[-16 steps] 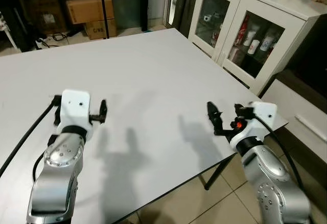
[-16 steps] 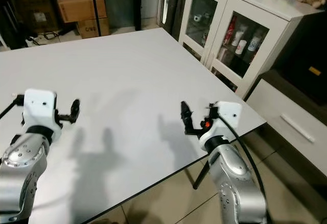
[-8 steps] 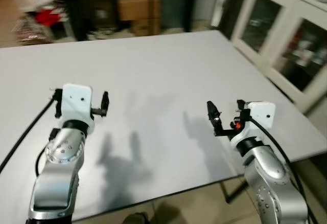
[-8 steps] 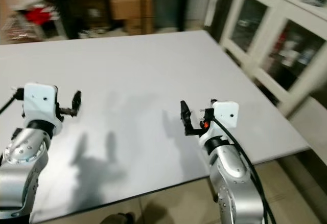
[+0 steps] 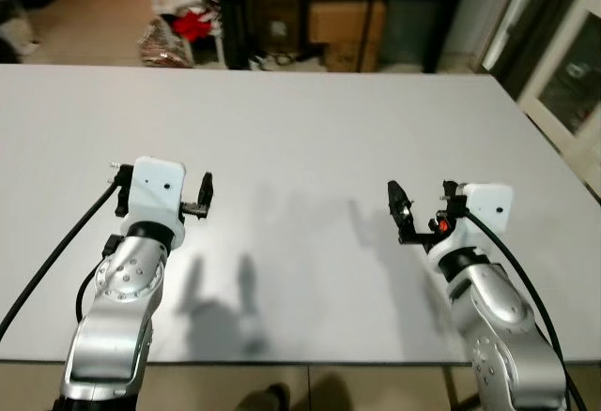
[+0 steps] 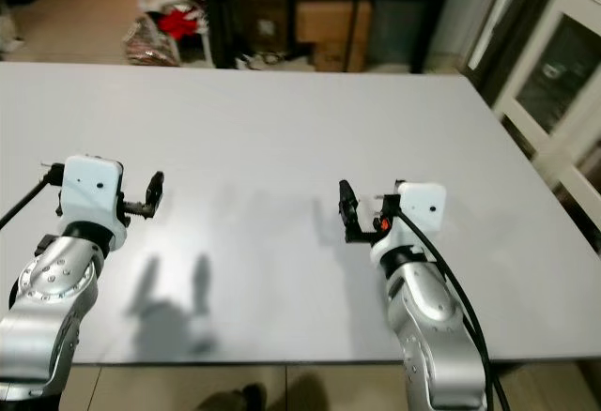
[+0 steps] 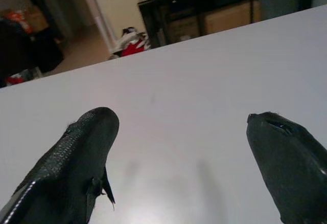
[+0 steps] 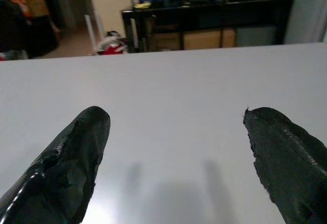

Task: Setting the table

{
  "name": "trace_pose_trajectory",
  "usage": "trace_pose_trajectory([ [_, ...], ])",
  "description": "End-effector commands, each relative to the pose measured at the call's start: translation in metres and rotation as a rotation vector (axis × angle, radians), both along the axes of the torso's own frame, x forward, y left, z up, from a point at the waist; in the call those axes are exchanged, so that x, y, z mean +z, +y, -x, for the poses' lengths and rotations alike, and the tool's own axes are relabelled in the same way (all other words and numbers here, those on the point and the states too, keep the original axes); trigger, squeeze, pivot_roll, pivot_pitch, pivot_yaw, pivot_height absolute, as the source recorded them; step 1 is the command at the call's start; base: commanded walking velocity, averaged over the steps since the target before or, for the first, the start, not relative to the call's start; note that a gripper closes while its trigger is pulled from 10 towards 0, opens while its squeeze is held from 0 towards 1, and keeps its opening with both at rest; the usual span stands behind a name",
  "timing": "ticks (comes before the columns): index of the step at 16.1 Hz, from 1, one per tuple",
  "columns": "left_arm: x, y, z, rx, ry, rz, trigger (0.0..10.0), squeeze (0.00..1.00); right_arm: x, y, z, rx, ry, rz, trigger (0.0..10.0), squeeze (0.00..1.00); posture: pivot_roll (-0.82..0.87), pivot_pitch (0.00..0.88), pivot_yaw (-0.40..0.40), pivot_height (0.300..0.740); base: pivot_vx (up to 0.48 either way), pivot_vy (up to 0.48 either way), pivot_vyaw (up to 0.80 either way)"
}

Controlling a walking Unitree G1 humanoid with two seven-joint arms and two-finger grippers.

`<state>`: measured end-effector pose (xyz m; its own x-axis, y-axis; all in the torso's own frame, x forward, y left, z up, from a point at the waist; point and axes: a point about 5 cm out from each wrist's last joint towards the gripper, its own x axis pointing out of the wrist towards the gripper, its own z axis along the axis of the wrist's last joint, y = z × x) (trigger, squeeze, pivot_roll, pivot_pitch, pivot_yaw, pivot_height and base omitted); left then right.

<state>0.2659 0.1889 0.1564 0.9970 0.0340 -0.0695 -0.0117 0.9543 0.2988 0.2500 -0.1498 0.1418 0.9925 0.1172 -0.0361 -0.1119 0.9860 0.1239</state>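
Observation:
A large bare white table (image 5: 300,120) spreads out before me, with no tableware on it. My left gripper (image 5: 204,195) hovers low over the near left part of the table, open with nothing between its fingers (image 7: 92,132). My right gripper (image 5: 423,212) hovers over the near right part, also open and empty, its two black fingers (image 8: 87,132) spread wide. Both grippers cast shadows on the tabletop.
Beyond the table's far edge stand a dark shelf unit with cardboard boxes (image 5: 343,22) and a heap of red items (image 5: 192,24) on the floor. A white glass-door cabinet (image 5: 575,68) is at the far right. The table's near edge (image 5: 300,363) runs below my arms.
The whole picture has swung, so the camera has turned to the left: the cabinet has slid to the right edge and the shelf has slid to the right too. Both grippers keep their open pose.

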Motion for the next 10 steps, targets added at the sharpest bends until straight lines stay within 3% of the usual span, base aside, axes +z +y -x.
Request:
trace_pose_trajectory([
  [1, 0.0025, -0.0036, -0.0024, -0.020, -0.012, -0.015, 10.0, 0.00, -0.0010, -0.0035, 0.0001, -0.015, 0.004, 0.001, 10.0, 1.00, 0.04, 0.000, 0.004, 0.740, 0.000, 0.000, 0.80],
  [5, 0.0063, -0.0063, -0.0050, -0.054, -0.030, -0.049, 10.0, 0.00, -0.0050, -0.0032, 0.0004, -0.024, 0.023, -0.005, 10.0, 1.00, 0.05, 0.000, 0.006, 0.740, 0.000, 0.000, 0.80],
  [10, 0.0061, -0.0038, -0.0079, -0.048, -0.016, -0.032, 10.0, 0.00, -0.0071, -0.0028, -0.0005, -0.048, 0.031, -0.025, 10.0, 1.00, 0.05, 0.000, 0.017, 0.740, 0.000, 0.000, 0.80],
])
